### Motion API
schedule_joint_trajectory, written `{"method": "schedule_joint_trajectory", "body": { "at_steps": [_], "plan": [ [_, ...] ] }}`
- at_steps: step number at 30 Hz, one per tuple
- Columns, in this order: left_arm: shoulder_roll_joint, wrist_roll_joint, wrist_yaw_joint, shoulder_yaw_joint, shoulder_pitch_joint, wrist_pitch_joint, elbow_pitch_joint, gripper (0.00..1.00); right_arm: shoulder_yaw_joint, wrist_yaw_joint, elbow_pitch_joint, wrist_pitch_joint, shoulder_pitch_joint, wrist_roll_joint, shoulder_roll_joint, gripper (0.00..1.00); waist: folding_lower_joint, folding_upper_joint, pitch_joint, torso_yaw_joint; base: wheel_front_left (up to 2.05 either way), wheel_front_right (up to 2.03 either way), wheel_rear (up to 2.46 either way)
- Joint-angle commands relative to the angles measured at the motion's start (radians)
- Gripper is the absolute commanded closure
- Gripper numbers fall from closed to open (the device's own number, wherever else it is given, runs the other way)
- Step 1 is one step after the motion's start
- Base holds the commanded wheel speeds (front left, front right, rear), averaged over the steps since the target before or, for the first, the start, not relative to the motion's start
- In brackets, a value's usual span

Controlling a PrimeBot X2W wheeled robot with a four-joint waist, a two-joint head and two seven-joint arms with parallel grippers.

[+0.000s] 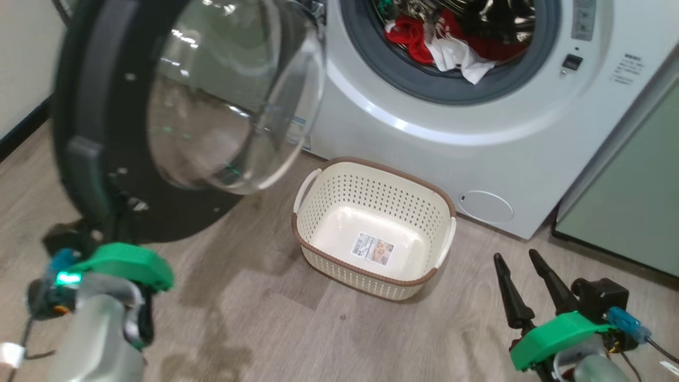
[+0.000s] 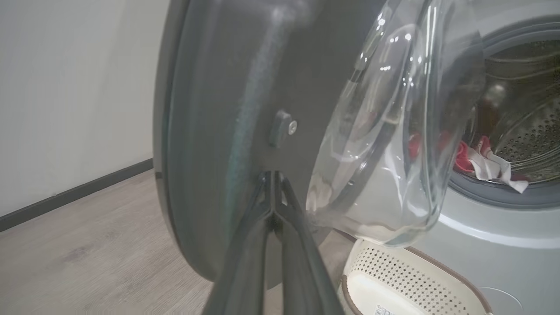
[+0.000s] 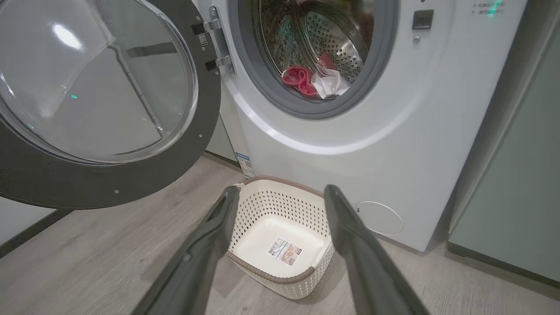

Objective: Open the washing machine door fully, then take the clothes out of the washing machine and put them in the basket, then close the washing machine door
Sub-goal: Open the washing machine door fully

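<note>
The washing machine door stands swung out to the left, its black ring and glass bowl facing me. My left gripper is shut with nothing in it, its tips against the ring's inner face below a small stud. The white washing machine is open, and red and white clothes lie at the drum's front lip. The cream basket stands empty on the floor below the opening. My right gripper hangs open to the basket's right, above the floor.
A pale green cabinet stands right of the machine. A wall with dark skirting runs behind the door on the left. Wooden floor spreads in front of the basket. A round hatch sits low on the machine.
</note>
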Motion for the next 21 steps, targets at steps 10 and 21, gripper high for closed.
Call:
{"method": "schedule_joint_trajectory", "body": {
  "at_steps": [10, 21],
  "plan": [
    [0.087, 0.039, -0.026, 0.22, -0.167, -0.013, 0.084, 1.0, 0.031, -0.001, -0.029, -0.006, -0.067, 0.004, -0.049, 0.0, 0.0, 0.0, 0.077, -0.053, 0.0, 0.0, 0.0],
    [0.092, 0.096, -0.08, 0.395, -0.223, -0.013, 0.168, 1.0, 0.041, -0.001, -0.026, -0.006, -0.095, 0.009, -0.061, 0.0, 0.0, 0.0, 0.105, -0.104, 0.0, 0.0, 0.0]
  ]
}}
